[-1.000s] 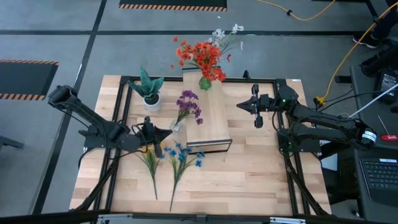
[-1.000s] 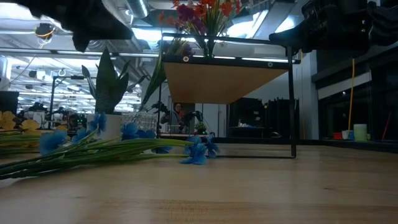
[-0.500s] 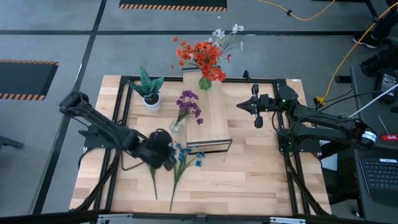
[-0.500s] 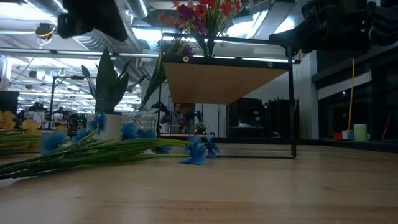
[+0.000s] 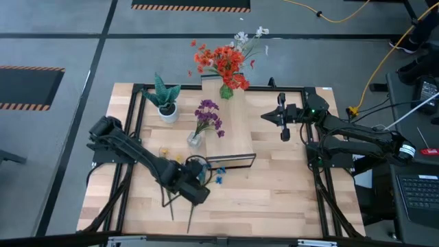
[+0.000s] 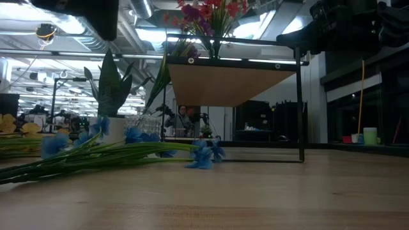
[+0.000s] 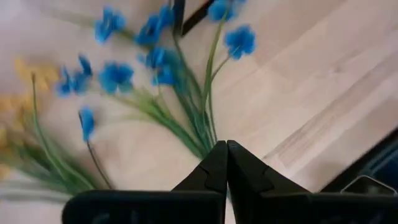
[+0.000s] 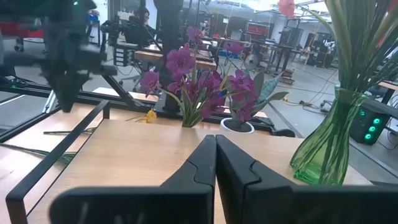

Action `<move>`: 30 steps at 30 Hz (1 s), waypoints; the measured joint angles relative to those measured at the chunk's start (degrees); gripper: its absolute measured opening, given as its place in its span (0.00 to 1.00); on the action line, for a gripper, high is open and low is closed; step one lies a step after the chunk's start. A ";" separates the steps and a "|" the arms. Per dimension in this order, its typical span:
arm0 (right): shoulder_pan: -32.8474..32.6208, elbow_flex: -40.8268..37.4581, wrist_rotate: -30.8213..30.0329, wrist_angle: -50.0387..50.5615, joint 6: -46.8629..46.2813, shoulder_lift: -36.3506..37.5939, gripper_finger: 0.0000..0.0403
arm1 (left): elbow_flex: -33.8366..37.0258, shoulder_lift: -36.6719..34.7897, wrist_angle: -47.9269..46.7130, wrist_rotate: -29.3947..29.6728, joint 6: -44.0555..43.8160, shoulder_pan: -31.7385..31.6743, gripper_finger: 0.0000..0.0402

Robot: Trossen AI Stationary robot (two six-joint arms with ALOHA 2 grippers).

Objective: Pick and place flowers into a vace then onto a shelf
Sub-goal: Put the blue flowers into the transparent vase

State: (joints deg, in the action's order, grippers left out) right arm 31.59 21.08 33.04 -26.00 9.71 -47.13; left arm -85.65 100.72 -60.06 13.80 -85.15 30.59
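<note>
The high view shows the bunch of small blue artificial flowers on long thin green stems (image 5: pixel 206 180) lying flat on the pale plank tabletop (image 5: pixel 274 192), lower centre of the frame, just below the near end of the long narrow raised shelf of pale wood planks (image 5: pixel 233 127). A bunch of small yellow artificial flowers (image 5: pixel 167 154) lies beside it to the left, partly hidden under the dark left arm. The left gripper (image 5: pixel 197 191) is held over the blue stems; in the left wrist view its fingers (image 7: pixel 214 167) are seen pressed together with nothing between them, pointing at the place where the green stems gather. On the shelf stands a green glass vase of red-orange and white flowers (image 5: pixel 226 65) at the upper end and, on the tabletop beside its left edge, a small clear vase of purple flowers (image 5: pixel 204 120). A spiky green plant in a white pot (image 5: pixel 164 98) is set further left. The right gripper (image 5: pixel 282 118) waits to the right of the shelf, its fingers likewise closed on nothing. The step in hand is judged to be the approach to the blue bunch; next the fingers would need to be opened, lowered astride the stems, and closed.
</note>
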 joint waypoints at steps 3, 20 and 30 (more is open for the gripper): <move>-0.02 0.00 0.00 -0.67 0.00 0.00 0.03 | -1.73 3.19 -1.75 -3.84 -3.31 0.52 0.00; -0.02 -0.02 0.02 -3.65 -0.10 0.00 0.03 | -2.01 12.04 -0.34 -8.38 -12.83 3.64 0.09; 0.00 -0.02 0.02 -3.85 -0.04 0.00 0.03 | -2.01 15.29 2.85 -8.48 -13.29 4.19 0.33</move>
State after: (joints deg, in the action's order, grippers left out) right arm 31.59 21.06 33.06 -29.85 9.67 -47.13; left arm -87.66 116.02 -57.20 5.32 -98.43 34.79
